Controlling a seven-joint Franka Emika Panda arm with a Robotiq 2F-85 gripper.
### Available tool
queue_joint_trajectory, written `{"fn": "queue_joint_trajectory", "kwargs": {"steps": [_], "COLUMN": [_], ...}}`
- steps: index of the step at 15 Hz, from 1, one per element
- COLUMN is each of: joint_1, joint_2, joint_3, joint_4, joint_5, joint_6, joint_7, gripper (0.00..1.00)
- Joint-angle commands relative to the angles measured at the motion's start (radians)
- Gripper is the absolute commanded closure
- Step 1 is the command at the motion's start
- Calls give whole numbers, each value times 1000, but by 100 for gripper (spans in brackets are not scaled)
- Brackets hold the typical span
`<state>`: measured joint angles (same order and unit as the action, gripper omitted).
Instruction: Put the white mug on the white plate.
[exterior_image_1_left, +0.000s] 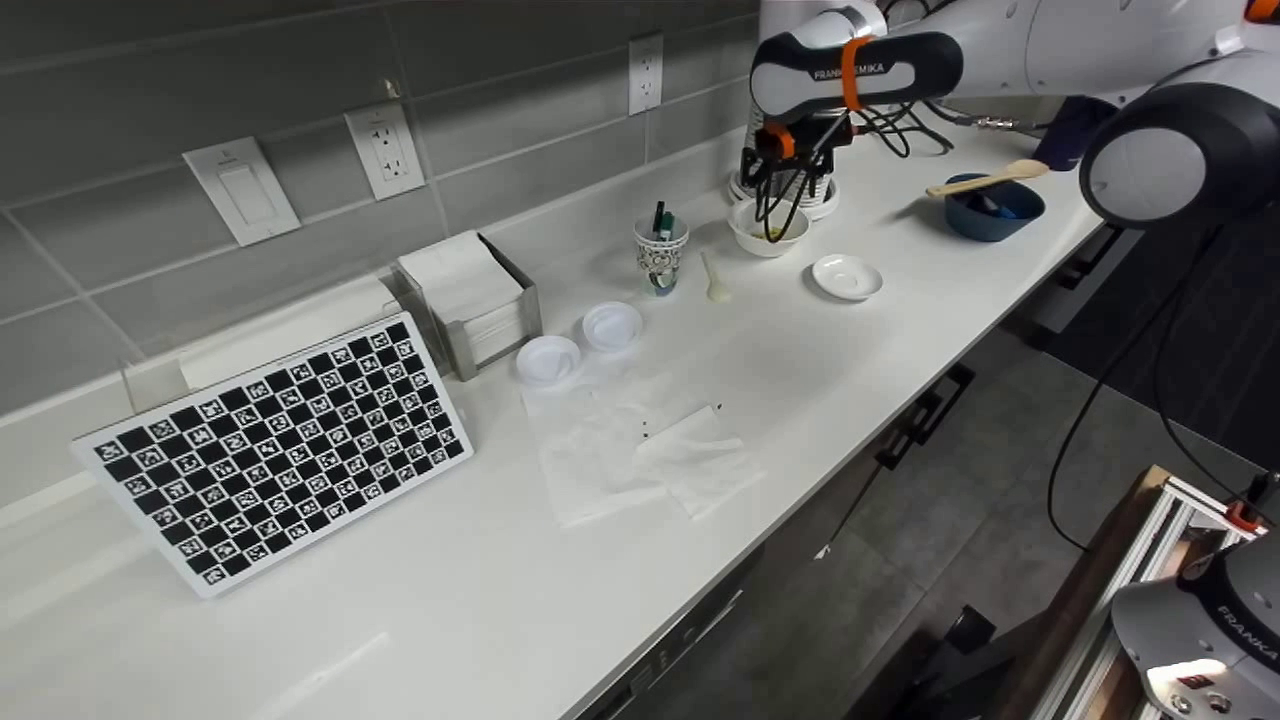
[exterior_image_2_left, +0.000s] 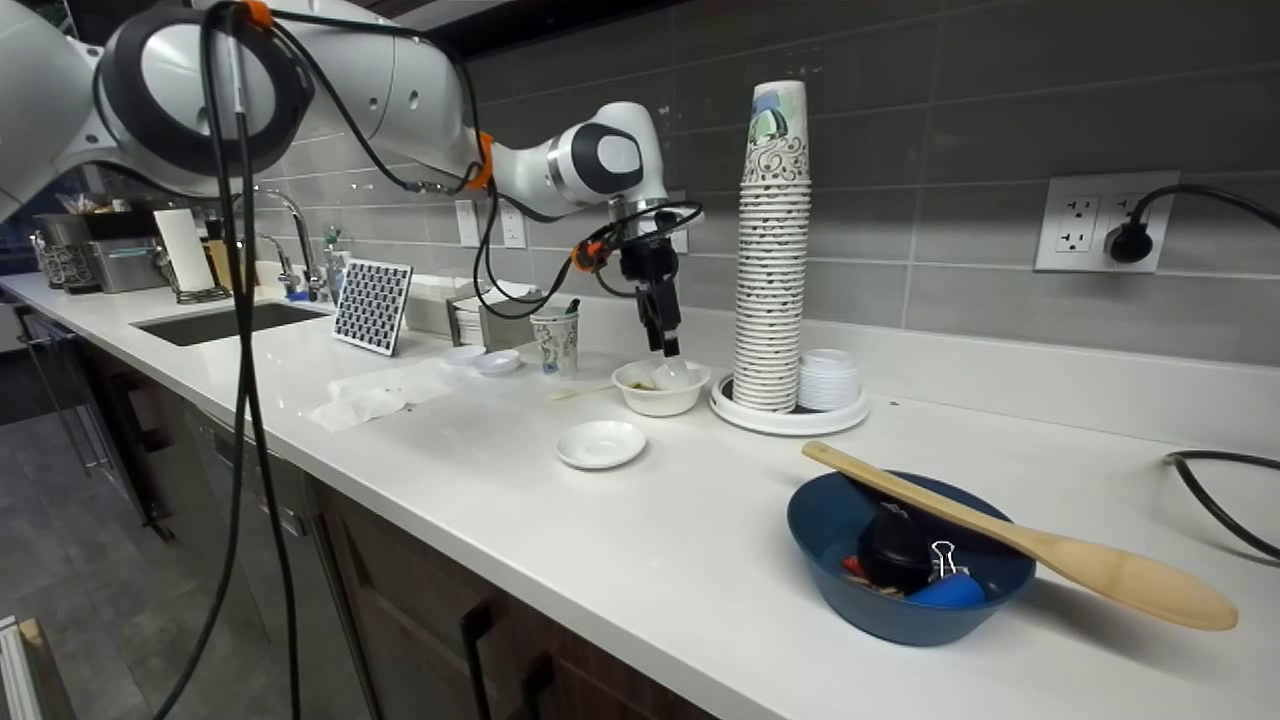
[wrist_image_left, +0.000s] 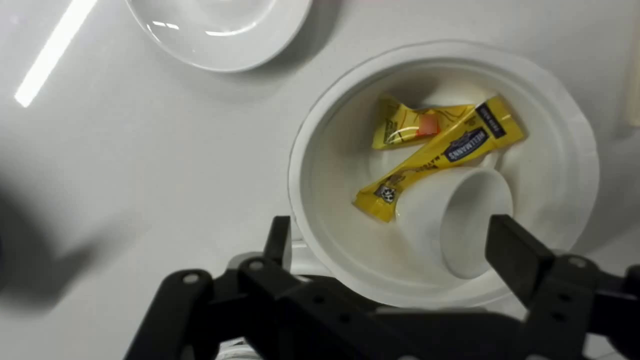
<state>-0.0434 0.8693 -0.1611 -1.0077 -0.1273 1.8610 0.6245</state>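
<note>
A fitted kitchen with one long white counter.
At the far left in an exterior view, a sink is set into the counter, with a curved faucet behind it and a paper towel roll farther along. Brown cabinets run beneath; grey wall tiles rise behind, with a power outlet at the right. Paper napkins lie stacked near the wall, a tall column of paper cups stands farther right, and nearer, a wooden spoon lies across a blue bowl. The wrist view shows condiment sachets, one reading Hellmann's, in a white bowl. Whether home or office cannot be told.
</note>
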Motion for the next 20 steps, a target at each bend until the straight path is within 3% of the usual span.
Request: {"fn": "queue_joint_trajectory", "kwargs": {"steps": [1, 2, 4, 6, 14, 16, 20], "joint_1": [11, 12, 12, 13, 17, 19, 3], "joint_2": [79, 89, 112, 127, 147, 133, 38], "joint_3": [-31, -34, -38, -37, -29, -28, 9], "joint_4": [84, 92, 114, 127, 156, 145, 42], "joint_5": [-4, -4, -3, -1, -5, -4, 27], "joint_6": [33, 33, 16, 12, 14, 19, 41], "joint_7": [41, 46, 54, 52, 54, 53, -9], "gripper": [0, 4, 28, 37, 95, 100, 98]}}
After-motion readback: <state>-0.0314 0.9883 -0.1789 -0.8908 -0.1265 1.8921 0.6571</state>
